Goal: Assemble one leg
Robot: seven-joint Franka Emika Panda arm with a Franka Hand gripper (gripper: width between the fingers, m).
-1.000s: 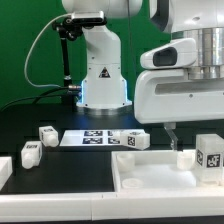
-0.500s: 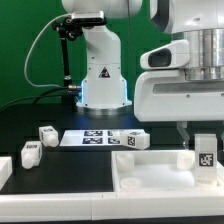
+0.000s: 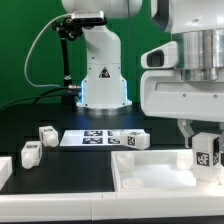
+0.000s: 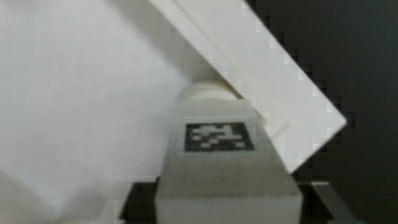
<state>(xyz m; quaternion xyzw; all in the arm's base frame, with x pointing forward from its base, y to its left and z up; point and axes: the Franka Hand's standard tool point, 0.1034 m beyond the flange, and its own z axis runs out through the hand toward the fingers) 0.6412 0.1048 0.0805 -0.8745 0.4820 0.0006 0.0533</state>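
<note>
My gripper is shut on a leg, a small white block with a black-and-white tag, and holds it upright over the right front corner of the big white tray-like part. In the wrist view the leg fills the gap between the two dark fingers, and the tray's corner lies under it. I cannot tell whether the leg touches the tray. Three more legs lie on the black table, two at the exterior view's left and one in the middle.
The marker board lies flat on the table behind the tray, between the loose legs. The robot's white base stands behind it. Another white part shows at the left edge of the exterior view.
My gripper has stayed where it was. Its fingers have come closer around the leg, which sits about as high as before.
</note>
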